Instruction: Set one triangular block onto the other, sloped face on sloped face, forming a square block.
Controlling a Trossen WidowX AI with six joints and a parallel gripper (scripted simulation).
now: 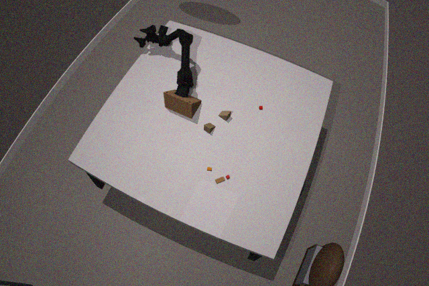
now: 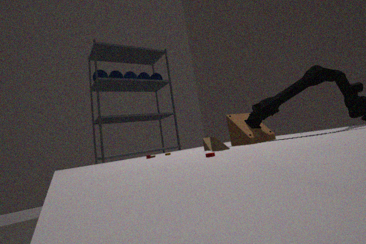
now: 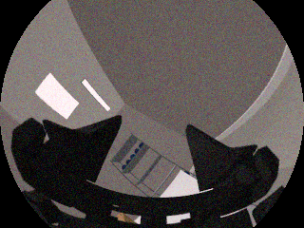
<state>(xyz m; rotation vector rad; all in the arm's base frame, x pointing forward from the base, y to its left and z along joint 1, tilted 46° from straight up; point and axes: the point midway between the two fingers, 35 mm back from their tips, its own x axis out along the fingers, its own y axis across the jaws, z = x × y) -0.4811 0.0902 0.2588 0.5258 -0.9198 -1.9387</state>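
Five dark blue balls (image 2: 130, 75) (image 3: 134, 157) sit on one shelf of the rack (image 2: 174, 111).

Top cam: looking steeply down from above, covering the whole table (image 1: 155, 144) (image 2: 189, 200). Ext. cam: looking across the tabletop from low & close, facing the shelf rack (image 2: 172, 104) (image 3: 122, 148). Wrist cam: pointing past the nearby gripper fingers toward wall/ceiling, sharing the rack w/ ext. view.
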